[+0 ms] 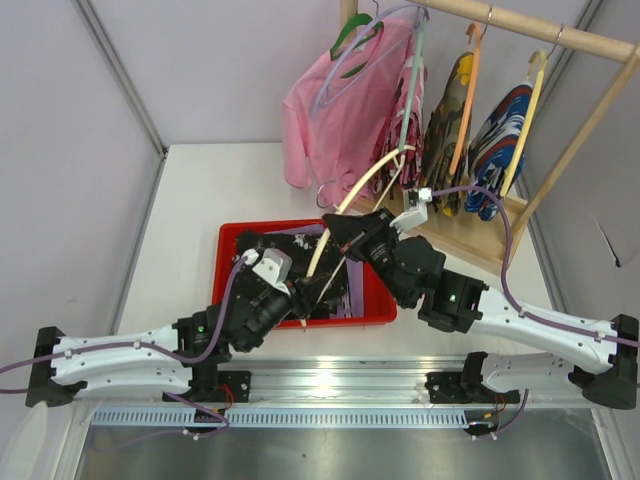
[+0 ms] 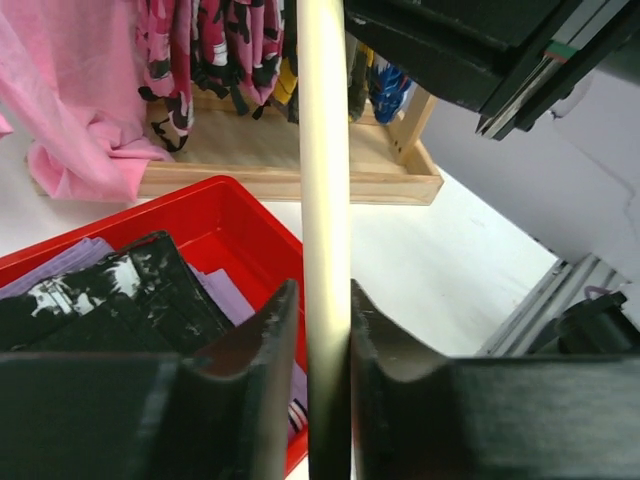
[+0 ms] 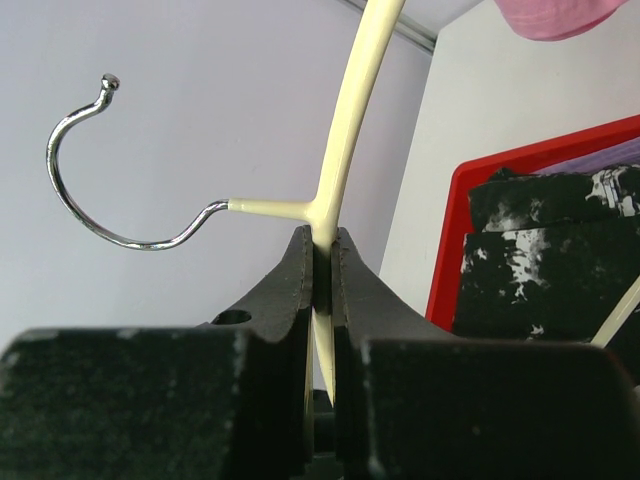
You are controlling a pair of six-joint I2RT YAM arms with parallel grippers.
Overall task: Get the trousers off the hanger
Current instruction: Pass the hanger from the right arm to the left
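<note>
Closest, the left gripper [image 2: 322, 300] sits snug on both sides of the cream hanger [image 2: 323, 150]; the right gripper [image 3: 322, 240] clamps it below the hook. Black speckled trousers [image 2: 130, 290] and lavender trousers [image 2: 60, 262] lie in the red tray [image 2: 230, 215], seven o'clock from the rack [image 1: 500, 215], so removal looks done

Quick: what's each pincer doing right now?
Left pincer: closing on the hanger's cream bar.
Right pincer: closed on the same hanger.

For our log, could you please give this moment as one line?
hanger: right jaws clamped, left jaws around | trousers: in red bin
</note>
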